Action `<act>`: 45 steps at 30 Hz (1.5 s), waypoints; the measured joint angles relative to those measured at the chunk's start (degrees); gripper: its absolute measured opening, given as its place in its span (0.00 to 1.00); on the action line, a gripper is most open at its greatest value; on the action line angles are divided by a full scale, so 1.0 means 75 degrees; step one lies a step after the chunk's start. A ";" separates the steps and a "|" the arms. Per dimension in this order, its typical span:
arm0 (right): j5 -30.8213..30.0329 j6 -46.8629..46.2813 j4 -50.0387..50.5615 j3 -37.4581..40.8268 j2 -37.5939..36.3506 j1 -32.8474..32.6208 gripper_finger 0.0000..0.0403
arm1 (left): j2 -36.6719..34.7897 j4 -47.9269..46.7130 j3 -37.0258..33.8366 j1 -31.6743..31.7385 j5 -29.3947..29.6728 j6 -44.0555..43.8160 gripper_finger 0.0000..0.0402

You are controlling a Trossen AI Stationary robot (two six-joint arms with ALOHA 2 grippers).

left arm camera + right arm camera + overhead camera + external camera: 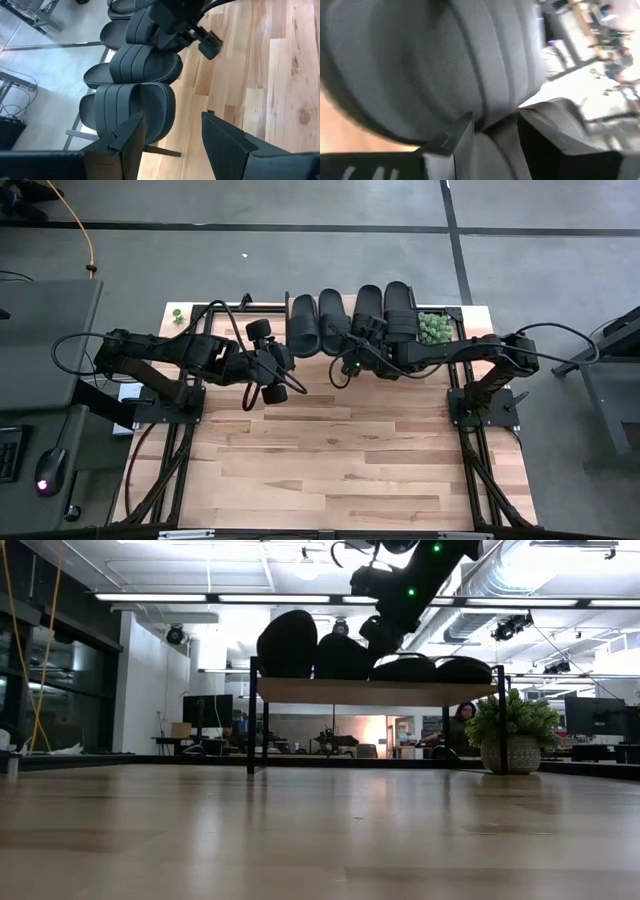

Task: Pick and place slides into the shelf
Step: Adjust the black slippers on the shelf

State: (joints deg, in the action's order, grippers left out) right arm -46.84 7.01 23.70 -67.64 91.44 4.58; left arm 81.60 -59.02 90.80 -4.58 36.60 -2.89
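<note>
Overhead, we find all four slides (348, 320) lined up side by side on the shelf (455, 312) at the far edge of the table (330, 460), a row the level view compresses into dark humps. From table height we see instead what the top view hides: the shelf's light wood top (375, 691) stands raised on thin black legs, and the two slides on that picture's left (287, 643) sit higher and more tilted than the two on the right (435, 668). A potted green plant (510, 730) stands beside the shelf.

We note the left gripper (272, 368) hovering over bare table just short of the shelf, arm reaching in from the left side. Its wrist camera shows the fingers (125, 142) parted with nothing between them, facing the nearest slide's ribbed strap (136, 107).

We note the right gripper (362, 338) farther on, at the third slide in the row, arm stretched across from the right side. Its wrist view shows the fingers (462, 145) set on either side of a slide's strap (485, 75), still part open.

Each slide is all black, with an oval sole and a wide ribbed strap.
</note>
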 joint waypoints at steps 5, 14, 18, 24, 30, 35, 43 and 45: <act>0.0110 -0.0607 0.0663 -0.0023 -0.0014 -0.0074 0.35 | 0.0000 -0.0004 0.0000 0.0000 -0.0003 0.0000 0.44; -0.0185 -0.0684 0.1087 -0.0142 -0.0013 -0.0425 0.35 | 0.0000 -0.0041 0.0000 0.0007 -0.0003 0.0002 0.44; -0.0164 -0.0676 0.1253 -0.0539 -0.0008 -0.0455 0.35 | 0.0003 -0.0044 0.0000 0.0006 -0.0003 0.0002 0.44; 0.0294 -0.0756 0.1614 -0.1181 -0.0008 -0.0622 0.35 | 0.0003 -0.0153 0.0000 0.0006 -0.0003 0.0002 0.44; 0.1200 -0.0245 0.1415 -0.1689 -0.0008 -0.0816 0.35 | 0.0003 -0.0157 0.0000 0.0006 -0.0003 0.0010 0.44; 0.2337 0.0486 0.0776 -0.1992 -0.0008 -0.0754 0.35 | 0.0003 -0.0157 0.0000 0.0006 -0.0016 0.0240 0.44; 0.3934 0.0650 0.0170 -0.2128 0.0035 -0.0104 0.35 | 0.0003 -0.0157 0.0000 0.0000 -0.0228 0.0530 0.44; 0.4173 0.0633 0.0146 -0.2119 0.0101 0.0074 0.35 | 0.0003 -0.0157 0.0000 0.0000 -0.0230 0.0527 0.44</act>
State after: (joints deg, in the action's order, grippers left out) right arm -15.54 11.75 24.80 -83.53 92.19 5.14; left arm 81.62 -60.20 90.80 -4.58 34.87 1.06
